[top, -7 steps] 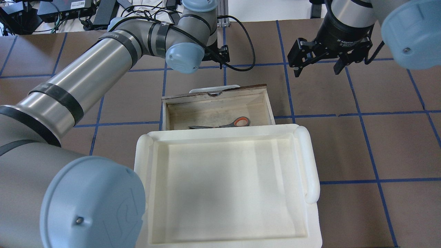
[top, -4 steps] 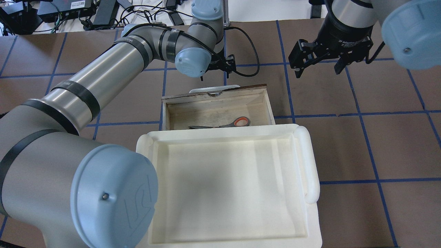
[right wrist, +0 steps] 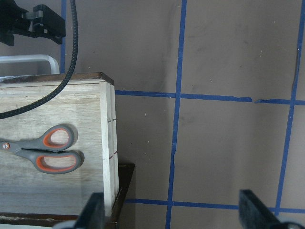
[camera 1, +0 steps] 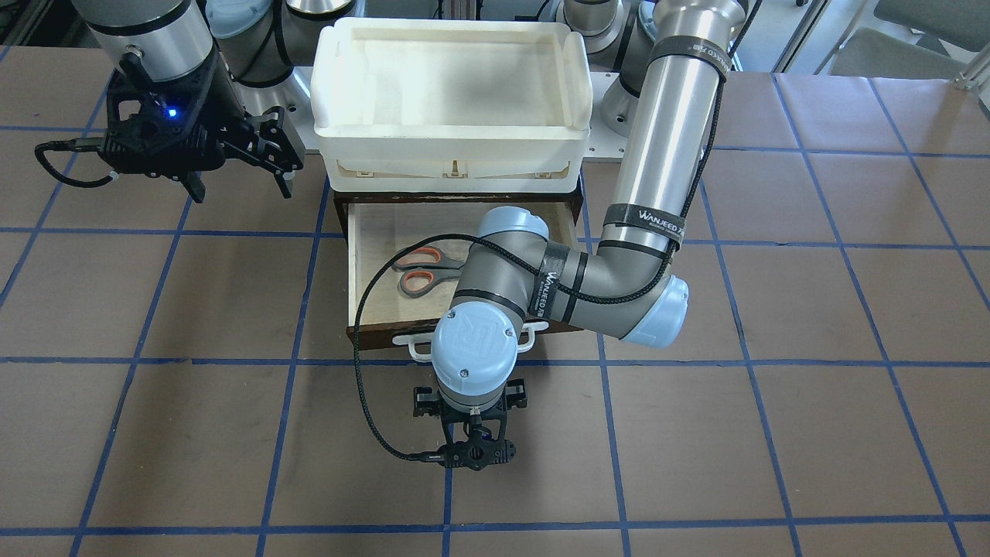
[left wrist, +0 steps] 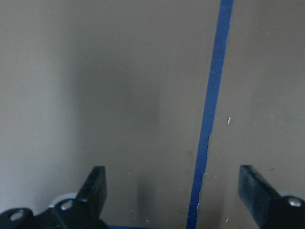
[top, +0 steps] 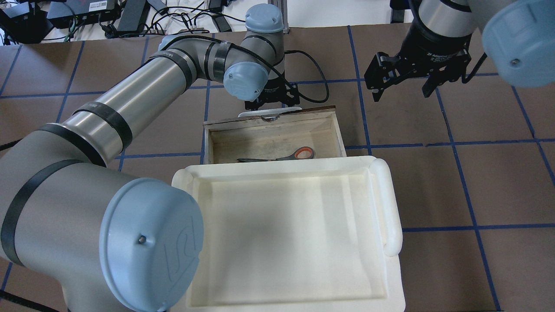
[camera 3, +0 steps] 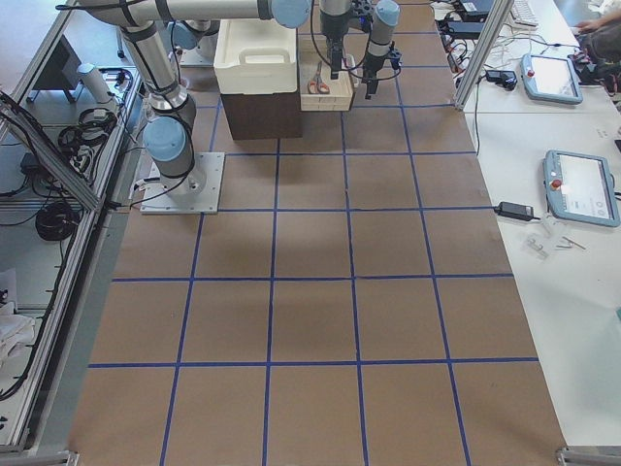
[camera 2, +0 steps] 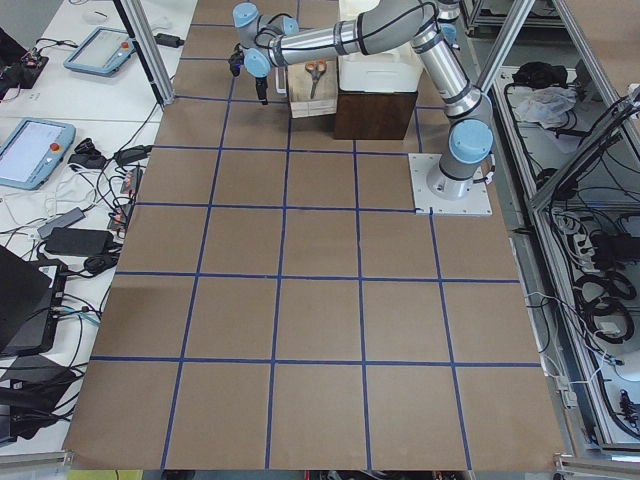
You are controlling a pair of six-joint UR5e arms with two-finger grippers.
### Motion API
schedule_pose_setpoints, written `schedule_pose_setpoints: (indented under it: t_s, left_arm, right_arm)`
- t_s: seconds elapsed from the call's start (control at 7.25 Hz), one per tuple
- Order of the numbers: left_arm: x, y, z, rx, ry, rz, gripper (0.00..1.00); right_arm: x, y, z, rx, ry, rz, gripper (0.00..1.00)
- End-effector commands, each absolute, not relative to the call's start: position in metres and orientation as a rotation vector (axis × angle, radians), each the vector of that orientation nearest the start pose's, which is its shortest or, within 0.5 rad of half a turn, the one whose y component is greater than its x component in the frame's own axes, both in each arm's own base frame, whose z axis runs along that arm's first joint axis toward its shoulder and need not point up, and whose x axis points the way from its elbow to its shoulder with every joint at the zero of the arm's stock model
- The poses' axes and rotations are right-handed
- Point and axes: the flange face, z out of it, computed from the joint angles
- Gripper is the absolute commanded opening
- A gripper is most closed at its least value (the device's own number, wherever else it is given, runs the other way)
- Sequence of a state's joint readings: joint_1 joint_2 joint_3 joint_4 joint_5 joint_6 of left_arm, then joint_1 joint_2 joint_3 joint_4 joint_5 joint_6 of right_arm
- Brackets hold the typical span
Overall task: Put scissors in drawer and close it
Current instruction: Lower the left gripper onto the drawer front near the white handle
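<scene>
1. Left jaws: the fingers (left wrist: 96, 187) stand wide apart with nothing between them. They point down at bare bench (top: 477, 182), with a blue tape line (left wrist: 212, 105) running under the gap.
2. Position of left jaws: in the overhead view they are at 12 o'clock from the drawer (top: 339, 130), just past its white bar handle (top: 249, 114). The front-facing view shows a gap between them and the handle.
3. Right jaws: the fingers (right wrist: 93, 211) are also spread wide and hold nothing. They hang above the bench at about 2 o'clock from the drawer, clear of it.
4. Scissors (top: 284, 155): they lie flat on the pale drawer floor and nothing is touching them. In the overhead view the grey and orange handles are at 3 o'clock and the blades point to 9 o'clock. They sit about midway along the open part of the drawer.
5. Drawer: it stands open, drawn out towards 12 o'clock from beneath the white plastic tray (top: 390, 203). The top edge of its front is chipped near the middle.
6. A black cable (camera 1: 360, 333) from the left wrist loops over the drawer's corner.
</scene>
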State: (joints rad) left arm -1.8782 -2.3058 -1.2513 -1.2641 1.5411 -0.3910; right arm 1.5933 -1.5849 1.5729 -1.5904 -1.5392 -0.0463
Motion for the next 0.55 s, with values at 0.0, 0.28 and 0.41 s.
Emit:
schedule_pose_setpoints:
  t_s: [0.0,0.28,0.41]
  left_arm:
    - [-0.351,-0.648,0.204,-0.186,3.097,0.289,1.0]
    - [-0.364,-0.637,0.201,-0.245,3.09,0.334,1.0]
    - [-0.366,-0.633,0.203,-0.28,3.075,0.354,1.0]
  right_arm:
    - [0.147,-0.486,0.495,-0.118,3.107,-0.044,1.0]
    - [0.145,-0.486,0.494,-0.115,3.109,-0.037,1.0]
    - [0.145,-0.485,0.49,-0.112,3.108,-0.025,1.0]
